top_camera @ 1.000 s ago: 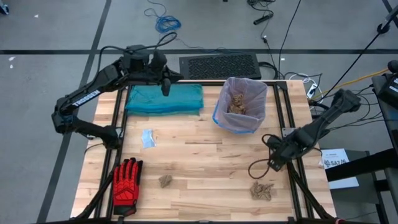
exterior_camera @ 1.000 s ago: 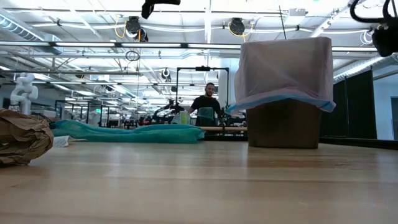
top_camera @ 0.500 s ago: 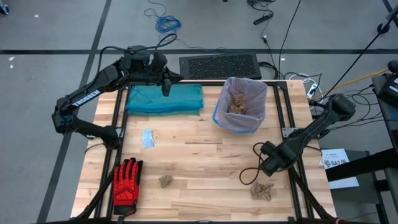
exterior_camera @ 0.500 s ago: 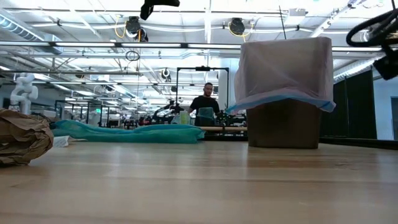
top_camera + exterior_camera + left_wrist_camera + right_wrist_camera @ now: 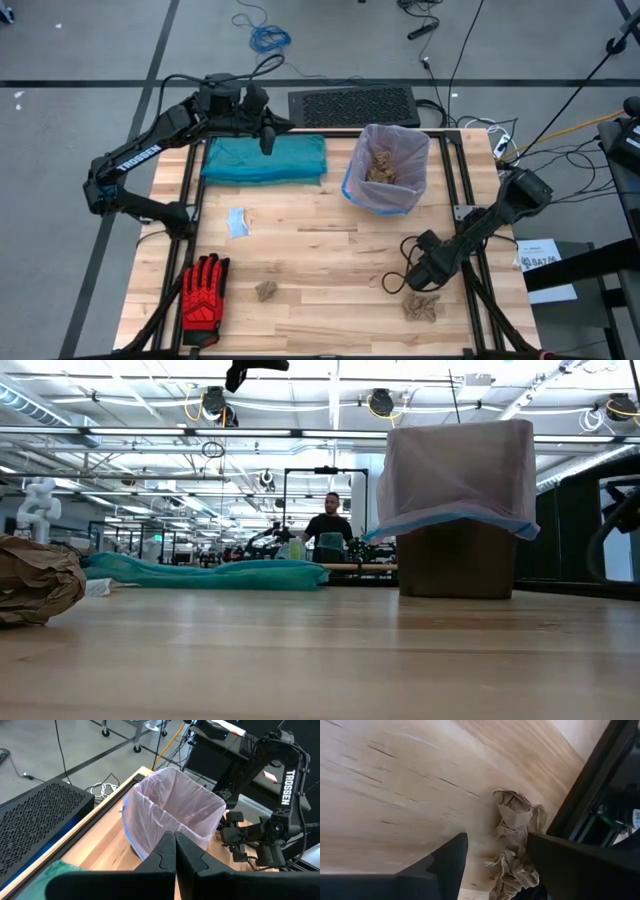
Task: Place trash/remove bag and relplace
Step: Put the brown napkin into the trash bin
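One crumpled paper wad is lying between the right claw's spread fingers. Left claw is hanging pinched together, empty, near the pink bag.

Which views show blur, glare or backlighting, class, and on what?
Low view: ceiling lights glare behind the bag, leaving it backlit; the near paper wad looks soft. Right wrist view: the right gripper fingers are blurred dark shapes, the wad between them sharper. High view: evenly lit.

We see two black jointed arms, the left arm carrying white lettering along one link, the right arm marked TROSSEN in white. Black cable loops hang by the right gripper. The left gripper's fingers are flat, matte black.
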Action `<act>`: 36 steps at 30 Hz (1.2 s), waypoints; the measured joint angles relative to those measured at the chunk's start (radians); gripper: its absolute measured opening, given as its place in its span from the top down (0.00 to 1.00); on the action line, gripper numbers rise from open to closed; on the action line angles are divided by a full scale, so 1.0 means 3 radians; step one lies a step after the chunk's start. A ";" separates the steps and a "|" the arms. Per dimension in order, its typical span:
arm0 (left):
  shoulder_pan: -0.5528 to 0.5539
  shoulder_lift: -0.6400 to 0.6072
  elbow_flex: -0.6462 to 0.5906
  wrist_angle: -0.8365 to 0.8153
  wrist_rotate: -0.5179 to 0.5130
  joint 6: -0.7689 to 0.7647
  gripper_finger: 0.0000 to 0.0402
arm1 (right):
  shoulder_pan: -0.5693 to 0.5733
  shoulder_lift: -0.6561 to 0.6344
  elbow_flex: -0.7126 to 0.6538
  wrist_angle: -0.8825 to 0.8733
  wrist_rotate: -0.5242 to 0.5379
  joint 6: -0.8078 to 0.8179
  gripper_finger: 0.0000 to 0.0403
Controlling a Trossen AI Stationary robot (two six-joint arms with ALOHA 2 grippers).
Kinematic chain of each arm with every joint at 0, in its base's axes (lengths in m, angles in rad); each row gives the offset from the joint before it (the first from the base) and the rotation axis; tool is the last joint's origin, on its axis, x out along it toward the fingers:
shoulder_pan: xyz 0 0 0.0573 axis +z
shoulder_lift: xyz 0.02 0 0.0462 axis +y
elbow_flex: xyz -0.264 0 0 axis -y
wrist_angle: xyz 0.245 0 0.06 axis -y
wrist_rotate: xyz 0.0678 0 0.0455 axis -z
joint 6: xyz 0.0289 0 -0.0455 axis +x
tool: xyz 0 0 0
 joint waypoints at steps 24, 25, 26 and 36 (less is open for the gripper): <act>0.0012 -0.0518 0.0000 -0.0102 0.0067 0.0189 1.00 | -0.0094 -0.0134 0.1265 0.0996 0.0628 -0.0894 1.00; 0.0011 -0.0537 0.0000 -0.0101 0.0066 0.0195 1.00 | -0.0123 -0.0126 0.1432 0.0982 0.0728 -0.0981 1.00; 0.0011 -0.0554 0.0000 -0.0098 0.0067 0.0200 1.00 | -0.0165 -0.0126 0.1617 0.0973 0.0833 -0.1058 1.00; 0.0009 -0.0600 0.0000 -0.0147 0.0061 0.0258 1.00 | -0.1087 -0.0135 0.3370 -0.0385 0.1855 -0.2051 1.00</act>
